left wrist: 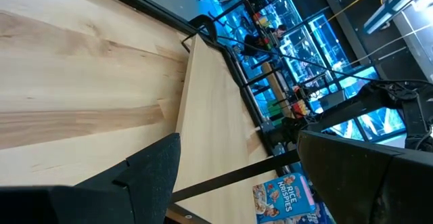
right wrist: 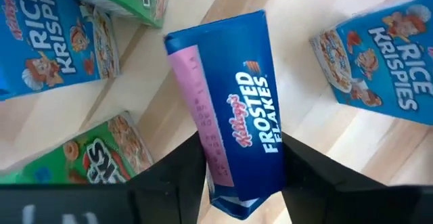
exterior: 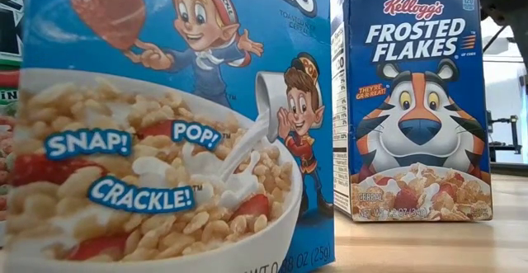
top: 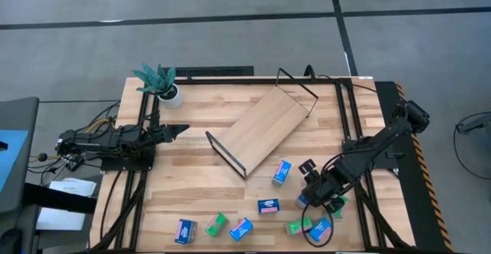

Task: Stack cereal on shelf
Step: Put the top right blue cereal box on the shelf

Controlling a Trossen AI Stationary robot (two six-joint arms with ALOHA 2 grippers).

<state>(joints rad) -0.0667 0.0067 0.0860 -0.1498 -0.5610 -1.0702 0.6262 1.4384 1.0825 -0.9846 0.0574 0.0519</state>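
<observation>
1. Two arms are mine. In the high view my left gripper (top: 181,129) sits at middle left of the frame, fingers spread wide and gripping nothing, well apart from every box. It points toward the shelf.
2. Potted plant (top: 161,83): upper left of the tabletop (top: 192,185), just above my left arm.
3. Shelf (top: 261,130): centre of the frame, lying diagonally, with one black wire end at its lower left and the other at its upper right. No box rests on it.
4. Cereal, along the bottom edge from left to right: a blue box (top: 186,230), a green box (top: 215,224), a blue box (top: 241,229) and a blue box (top: 268,206). Another blue box (top: 281,172) lies higher, just below the shelf's lower right edge.
5. Right cluster, lower right of the frame: a green box (top: 297,227) and a blue box (top: 320,229) lie close under my right arm.
6. My right gripper (top: 313,195) is at the lower right, down among that cluster. In the right wrist view its fingers (right wrist: 177,173) flank a dark blue Frosted Flakes box (right wrist: 233,109), one at each long side; I cannot tell whether they are clamped on it yet. Rice Krispies boxes and green boxes lie around it.
7. Low view: a Rice Krispies box (exterior: 165,116) fills the left of the frame, and a Frosted Flakes box (exterior: 417,100) stands upright at the right.
</observation>
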